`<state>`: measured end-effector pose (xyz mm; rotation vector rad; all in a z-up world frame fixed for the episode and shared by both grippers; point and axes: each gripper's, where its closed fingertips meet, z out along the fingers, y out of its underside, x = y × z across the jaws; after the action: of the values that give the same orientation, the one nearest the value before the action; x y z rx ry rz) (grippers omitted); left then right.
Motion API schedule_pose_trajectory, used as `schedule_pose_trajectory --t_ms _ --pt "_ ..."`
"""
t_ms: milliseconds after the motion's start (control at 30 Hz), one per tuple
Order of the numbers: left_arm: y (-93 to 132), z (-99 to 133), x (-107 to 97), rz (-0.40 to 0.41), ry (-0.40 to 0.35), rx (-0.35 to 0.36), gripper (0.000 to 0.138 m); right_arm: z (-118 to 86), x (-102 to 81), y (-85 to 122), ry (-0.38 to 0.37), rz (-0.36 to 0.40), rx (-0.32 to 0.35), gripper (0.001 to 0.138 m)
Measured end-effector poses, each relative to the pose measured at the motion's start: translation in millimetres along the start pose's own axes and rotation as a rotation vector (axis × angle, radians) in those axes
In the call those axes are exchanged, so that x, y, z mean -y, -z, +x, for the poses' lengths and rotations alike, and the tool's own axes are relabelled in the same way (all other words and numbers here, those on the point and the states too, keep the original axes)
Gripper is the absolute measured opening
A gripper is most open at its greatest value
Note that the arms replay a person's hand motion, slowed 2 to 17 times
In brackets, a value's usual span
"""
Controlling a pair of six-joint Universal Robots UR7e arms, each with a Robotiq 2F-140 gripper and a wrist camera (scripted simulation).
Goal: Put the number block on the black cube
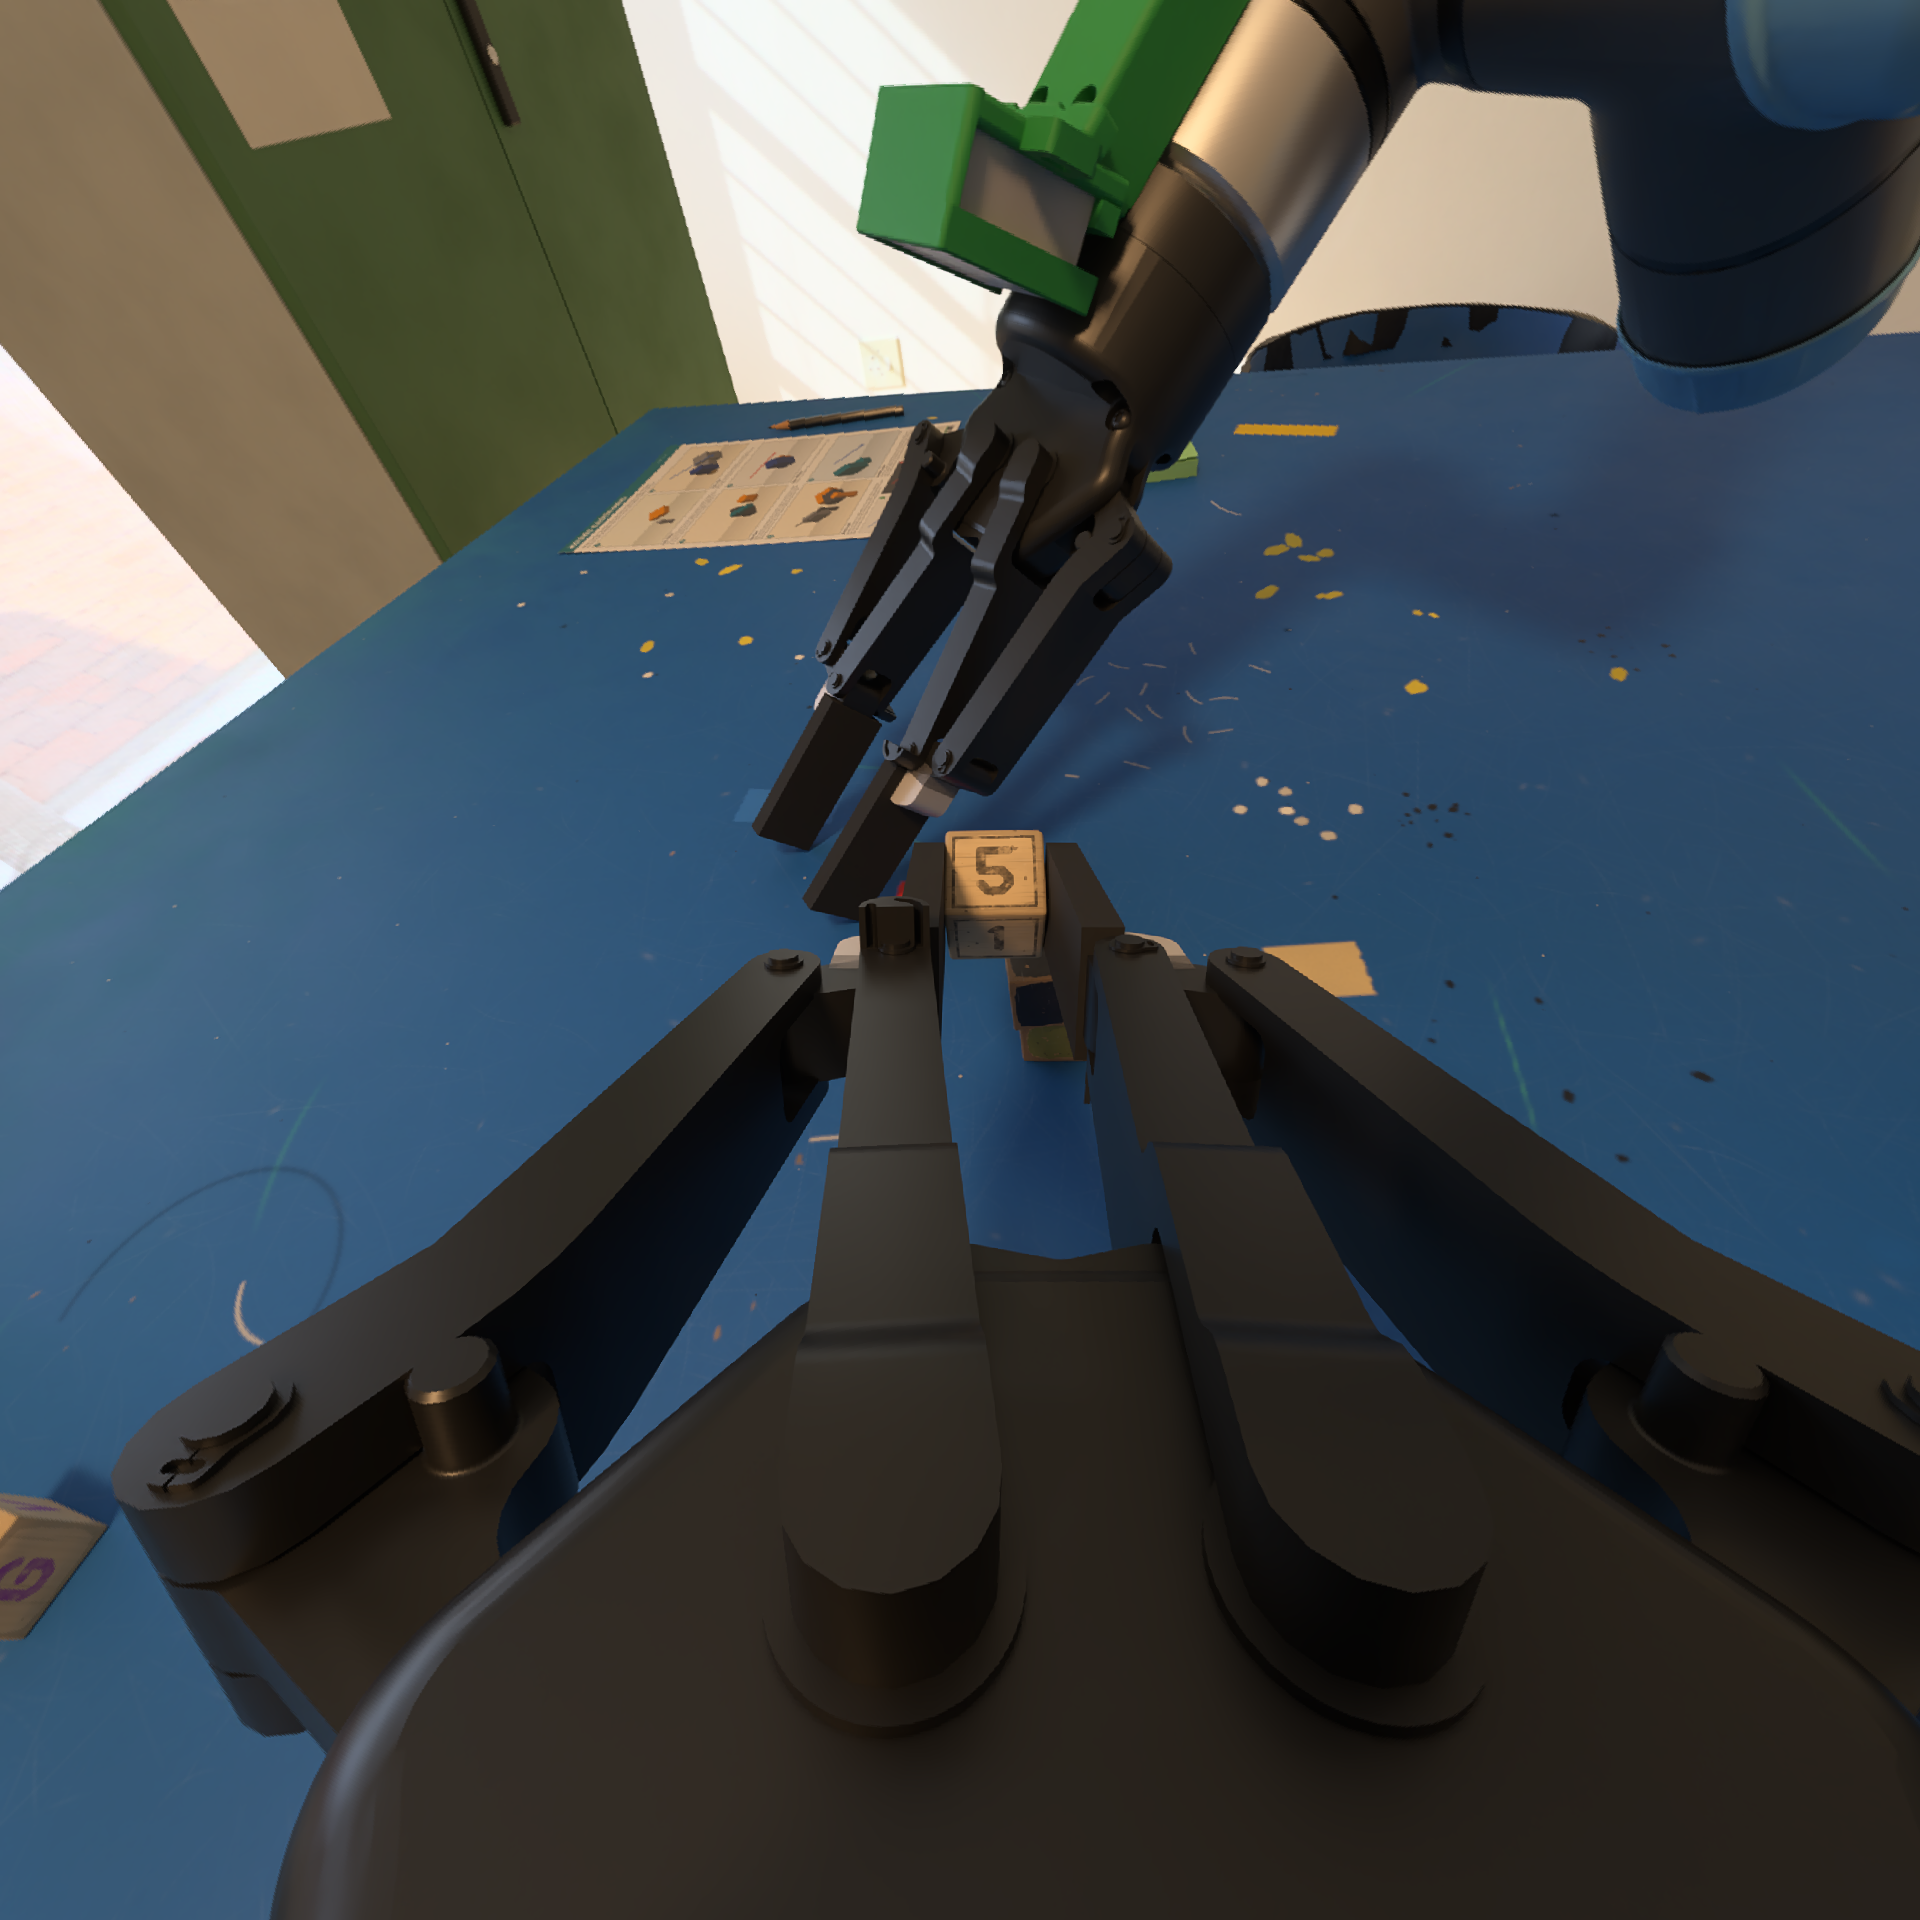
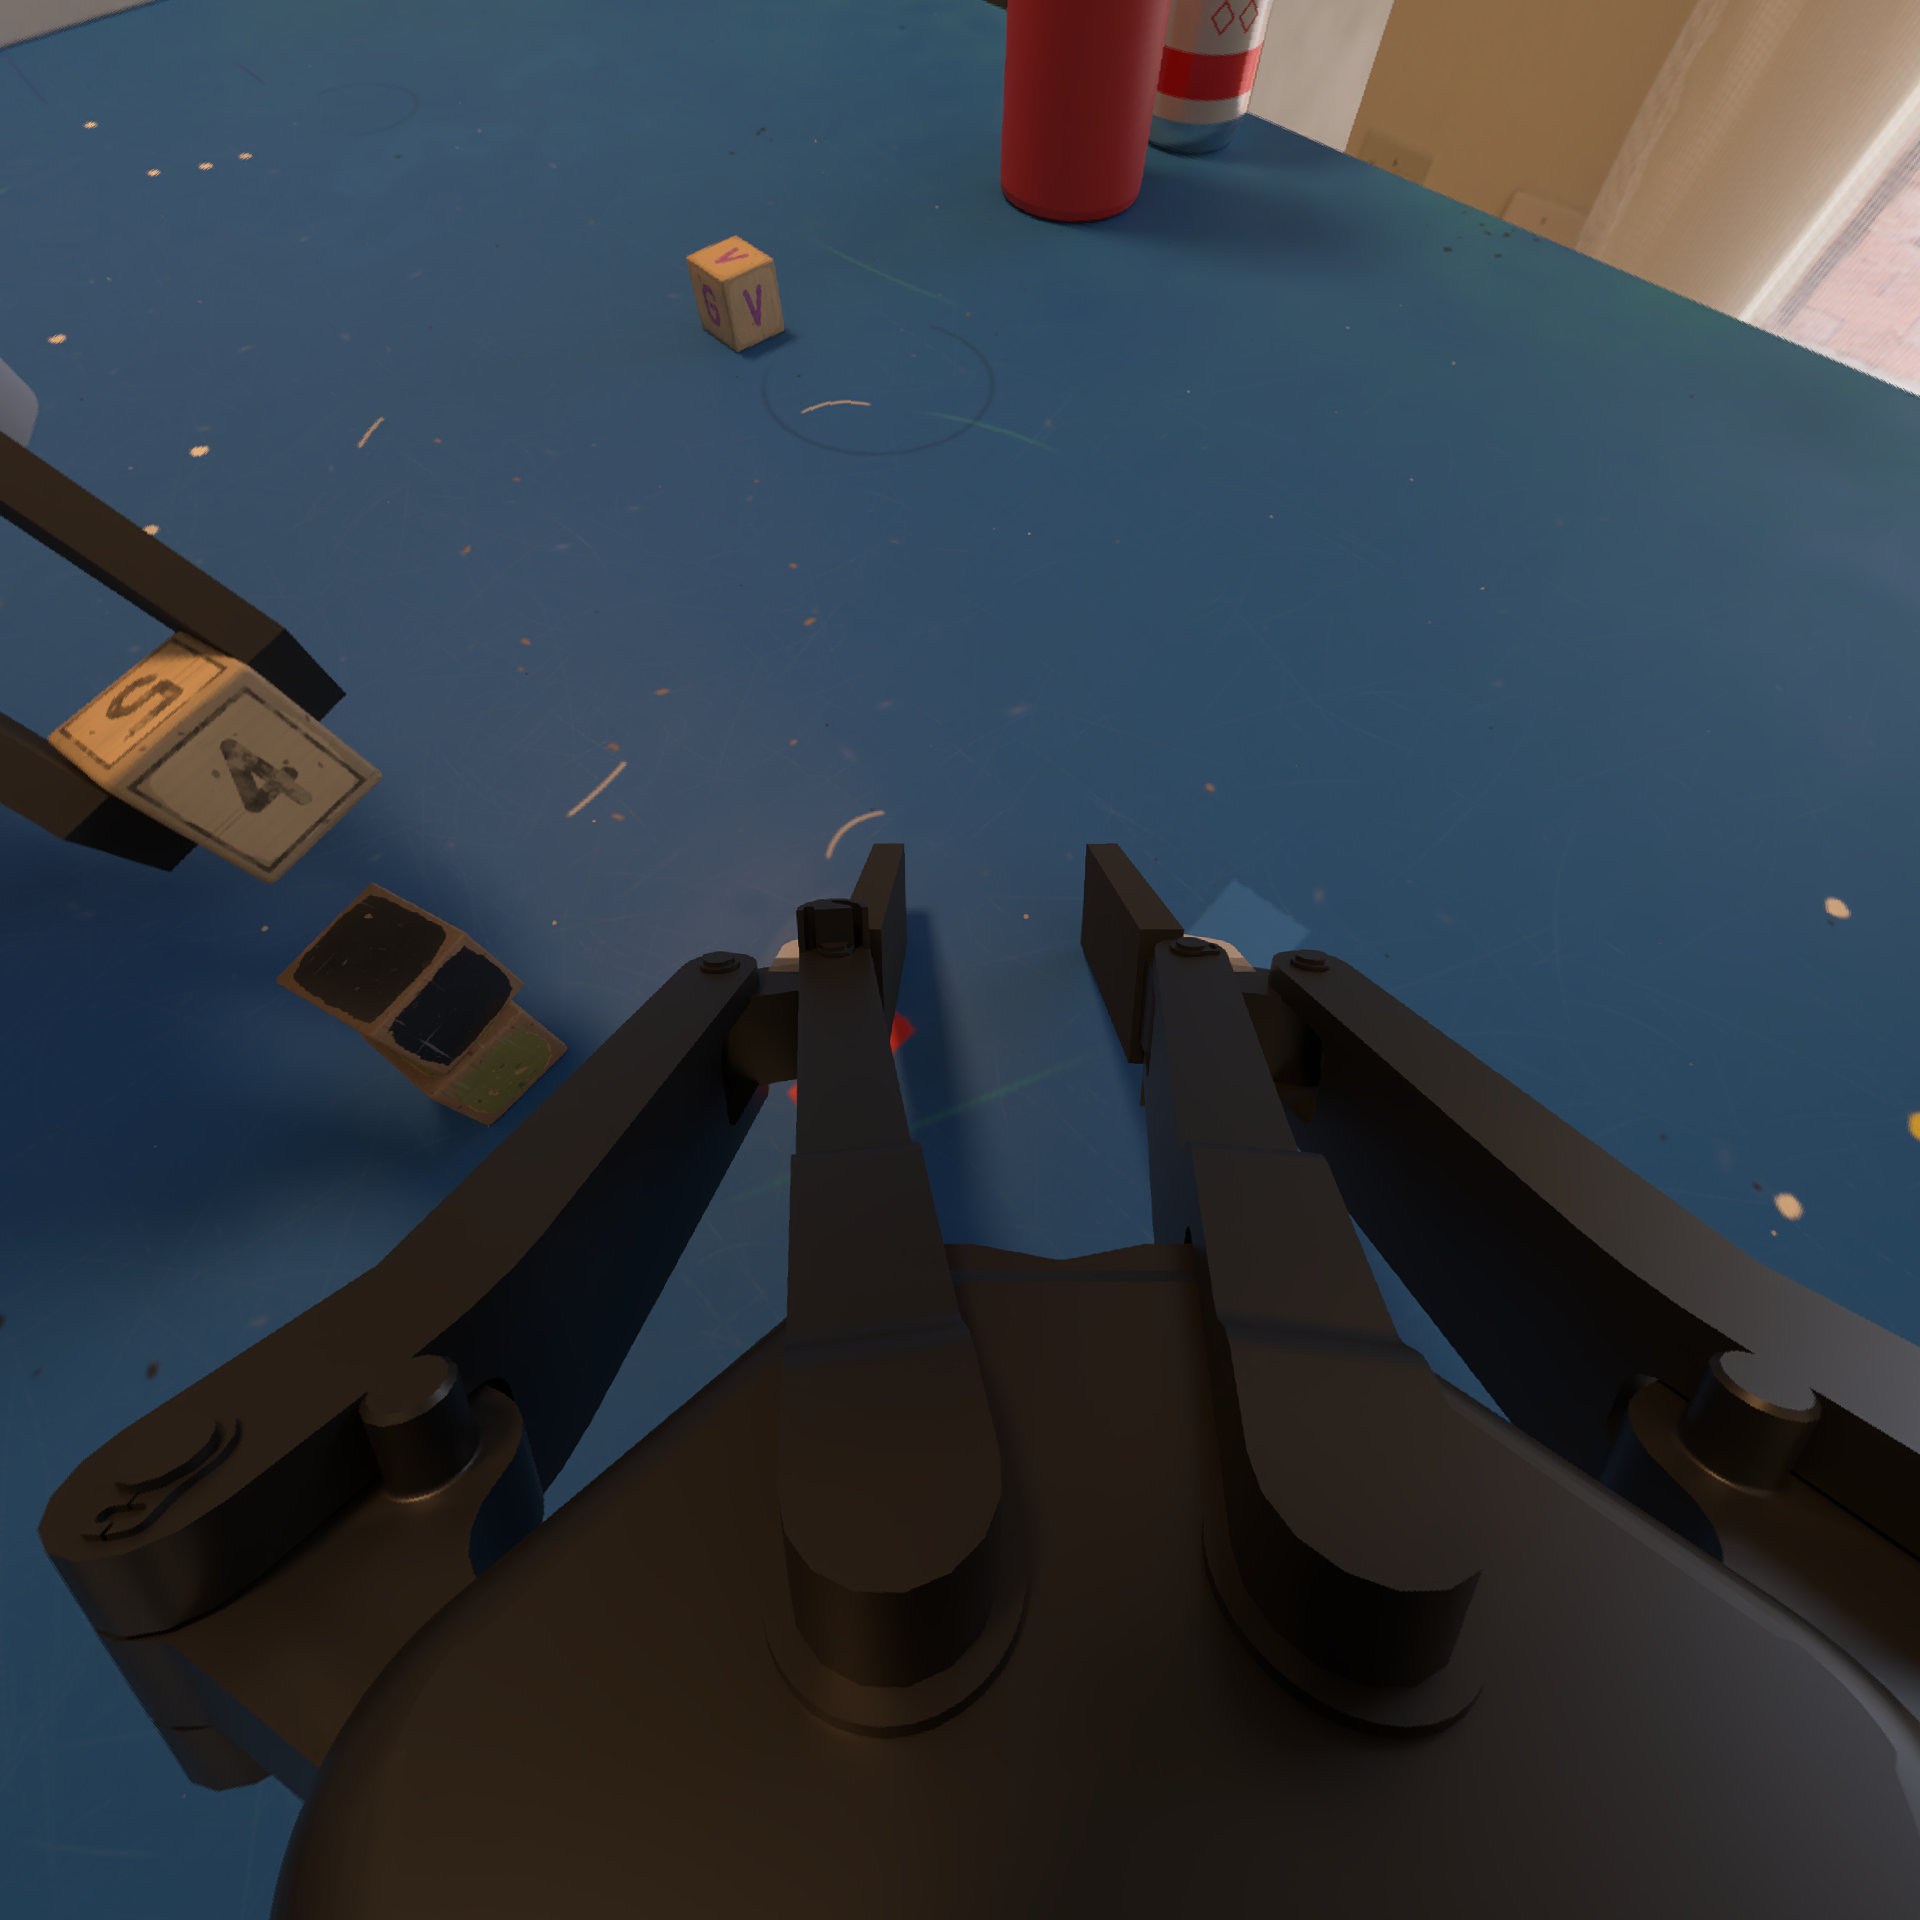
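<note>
My left gripper (image 1: 1000, 883) is shut on the wooden number block (image 1: 994, 891) and holds it off the blue table (image 1: 416, 935). The black cube (image 1: 1042, 1013), wooden with black-painted faces, sits on the table just below and slightly right of the block, apart from it. In the right wrist view the block (image 2: 213, 764) hangs between the left fingers (image 2: 156, 592), up and left of the black cube (image 2: 416, 997). My right gripper (image 2: 992, 904) is open and empty, low over the table beside the cube. It also shows in the left wrist view (image 1: 821, 862).
A wooden letter block (image 2: 736, 293) stands farther out, also showing at the left wrist view's lower left (image 1: 42, 1558). A red cylinder (image 2: 1075, 104) and a can (image 2: 1205, 73) stand near the table edge. A printed sheet (image 1: 748, 488) and pencil (image 1: 836, 419) lie at the far side.
</note>
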<state>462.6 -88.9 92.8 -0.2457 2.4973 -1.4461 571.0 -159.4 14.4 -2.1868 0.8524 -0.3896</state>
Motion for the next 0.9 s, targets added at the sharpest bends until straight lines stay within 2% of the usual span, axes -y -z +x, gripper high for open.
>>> schedule_pose_trajectory --t_ms 367,900 --pt "-5.5 11.6 1.0 -0.032 -0.024 -0.034 0.026 -0.3 0.0 0.1 0.001 0.0 0.0 0.046" --pt "-8.3 11.9 6.9 -0.066 0.056 -0.01 0.026 -0.6 -0.2 0.1 0.0 -0.001 0.002 0.046"
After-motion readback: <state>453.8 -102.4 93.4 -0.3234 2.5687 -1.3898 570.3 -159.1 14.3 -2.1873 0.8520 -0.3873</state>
